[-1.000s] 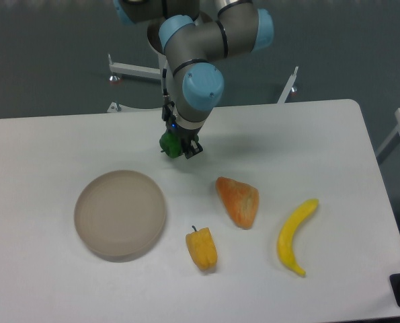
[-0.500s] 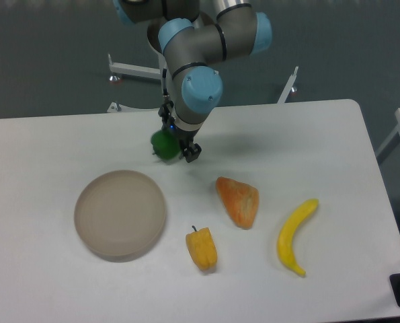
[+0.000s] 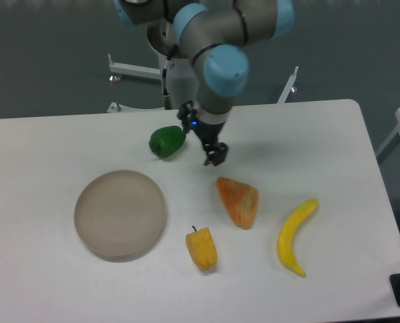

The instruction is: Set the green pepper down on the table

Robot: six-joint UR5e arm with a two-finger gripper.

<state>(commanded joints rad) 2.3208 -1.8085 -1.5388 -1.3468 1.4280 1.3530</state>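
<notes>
Where gripper (image 3: 212, 151) hovers, green pepper (image 3: 167, 141) lies beside.

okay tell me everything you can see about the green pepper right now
The green pepper is a small, glossy, dark green bell pepper with a lumpy, rounded shape. It lies on the white table, above the round beige plate and apart from it. The gripper hangs to its right, clear of it, so nothing holds it. Only the tabletop touches it. No stem can be made out from this view.
</notes>
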